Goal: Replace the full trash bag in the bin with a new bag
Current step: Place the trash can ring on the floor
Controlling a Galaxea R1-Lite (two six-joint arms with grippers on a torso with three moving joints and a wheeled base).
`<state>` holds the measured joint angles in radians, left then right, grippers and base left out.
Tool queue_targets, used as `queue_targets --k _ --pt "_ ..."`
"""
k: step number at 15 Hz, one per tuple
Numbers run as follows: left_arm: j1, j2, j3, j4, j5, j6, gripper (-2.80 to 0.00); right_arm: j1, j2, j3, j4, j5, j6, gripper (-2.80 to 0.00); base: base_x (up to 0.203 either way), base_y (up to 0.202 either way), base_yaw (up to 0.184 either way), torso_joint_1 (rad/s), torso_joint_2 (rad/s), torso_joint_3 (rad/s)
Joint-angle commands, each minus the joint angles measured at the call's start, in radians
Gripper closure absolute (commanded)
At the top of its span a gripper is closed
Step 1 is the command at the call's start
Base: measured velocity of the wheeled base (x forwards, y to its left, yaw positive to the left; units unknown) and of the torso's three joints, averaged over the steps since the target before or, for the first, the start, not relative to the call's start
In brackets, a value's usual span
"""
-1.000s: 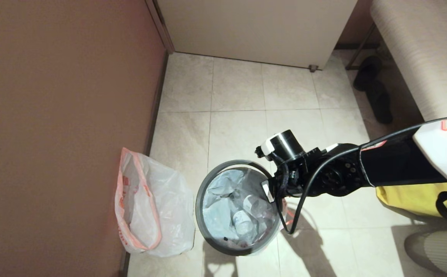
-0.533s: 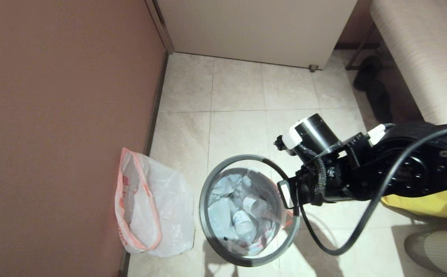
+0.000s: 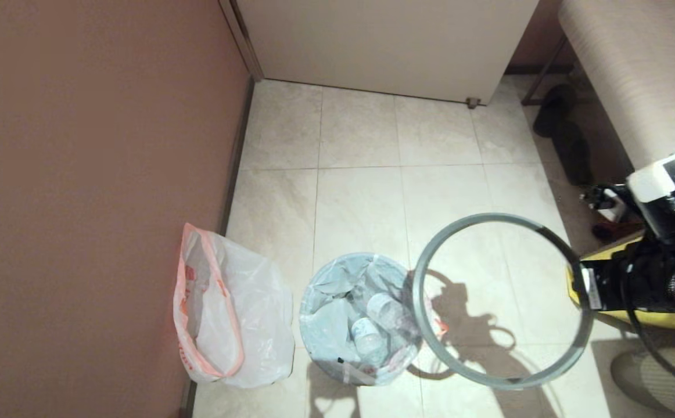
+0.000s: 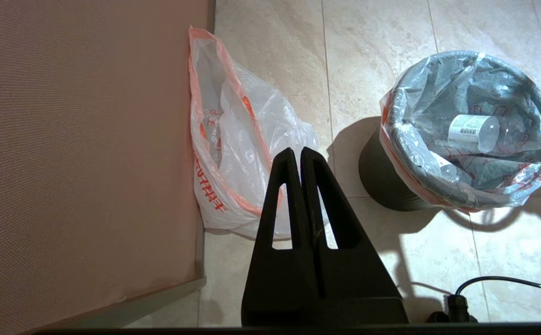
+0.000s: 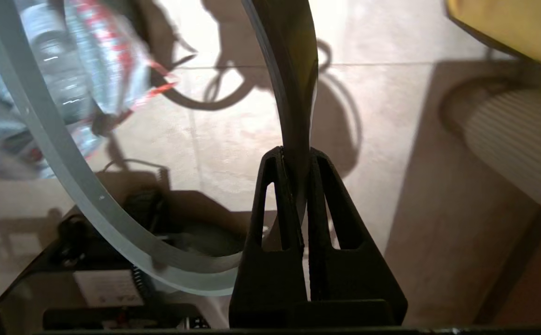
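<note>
The full trash bag (image 3: 337, 325) with bottles inside sits in the black bin (image 4: 387, 186), its pink-rimmed edge folded over the tub's lip. The grey hoop (image 3: 491, 217) hangs in the air to the right of the bin, tilted over the floor. My right gripper (image 3: 586, 293) is shut on the hoop's right side; in the right wrist view the hoop (image 5: 294, 70) runs up from between its jaws. The new bag (image 3: 227, 313) slumps against the wall, left of the bin. My left gripper (image 4: 300, 153) points toward that bag (image 4: 233, 139), shut and holding nothing.
A brown wall (image 3: 82, 174) runs along the left. A white door (image 3: 384, 40) closes the back. A yellow fabric bag (image 3: 634, 316) lies under my right arm, with black slippers (image 3: 564, 139) and a striped bench (image 3: 634, 87) beyond it.
My right arm has lifted the grey hoop off the bin and carried it to the right. The full bag's rim now lies bare over the tub.
</note>
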<state>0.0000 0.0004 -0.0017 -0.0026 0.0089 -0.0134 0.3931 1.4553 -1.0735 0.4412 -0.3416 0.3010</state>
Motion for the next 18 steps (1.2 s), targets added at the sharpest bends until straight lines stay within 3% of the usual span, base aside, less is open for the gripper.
queue_targets --k 1,3,6,12,18 --pt "0.000 0.000 0.000 0.000 0.000 0.000 0.00 -0.120 -0.060 0.036 -0.001 0.024 -0.014 0.00 0.000 0.000 0.000 0.000 0.00 0.000" --pt "0.000 0.000 0.000 0.000 0.000 0.000 0.00 -0.250 -0.037 0.050 -0.019 0.088 -0.053 0.00 0.000 0.000 0.000 0.000 0.00 0.000" --pt "0.000 0.000 0.000 0.000 0.000 0.000 0.00 -0.364 0.105 0.057 -0.128 0.158 -0.094 0.00 0.000 0.000 0.000 0.000 0.00 0.000" --pt "0.000 0.000 0.000 0.000 0.000 0.000 0.00 -0.466 0.519 0.054 -0.429 0.204 -0.170 0.00 0.000 0.000 0.000 0.000 0.00 0.000" --pt "0.000 0.000 0.000 0.000 0.000 0.000 0.00 -0.514 0.880 0.034 -0.757 0.208 -0.381 0.00 0.000 0.000 0.000 0.000 0.00 0.000"
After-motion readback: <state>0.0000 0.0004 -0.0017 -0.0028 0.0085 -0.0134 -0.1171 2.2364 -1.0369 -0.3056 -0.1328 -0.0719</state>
